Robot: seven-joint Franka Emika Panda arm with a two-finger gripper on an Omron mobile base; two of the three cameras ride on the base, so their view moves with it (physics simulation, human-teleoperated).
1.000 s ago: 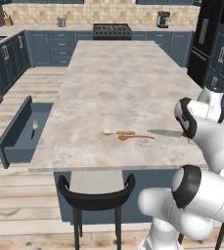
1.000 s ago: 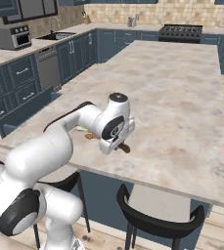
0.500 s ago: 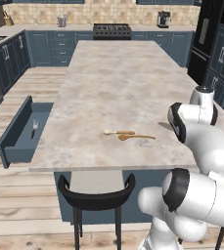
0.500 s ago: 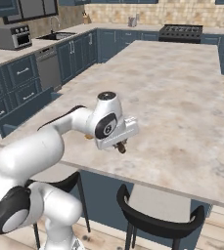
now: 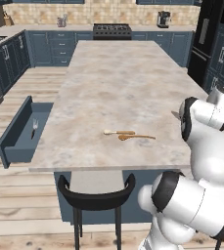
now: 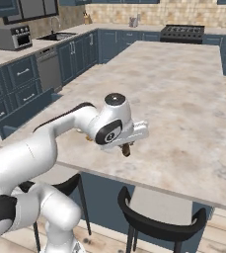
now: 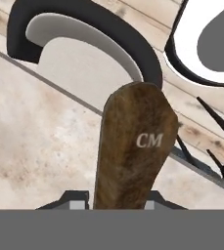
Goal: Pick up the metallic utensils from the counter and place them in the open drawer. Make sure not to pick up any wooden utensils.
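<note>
- Since the earlier frames, the knife has left the counter; it no longer lies just right of the two wooden spoons, and the arm has lifted and swung toward the counter's right edge.
- The gripper is pinched on the knife's dark brown handle, which juts from between the fingers above the counter's near edge.
- The pale spoon and the orange-brown spoon lie unmoved, touching or nearly so, near the counter's front edge.
- The open drawer stands out from the counter's left side; a thin silver utensil lies inside it.
- The hand view alone shows the handle close up, marked "CM", with a black stool beyond the counter's edge.
- The left base view alone shows the spoons whole; there the arm hides most of the knife.
</note>
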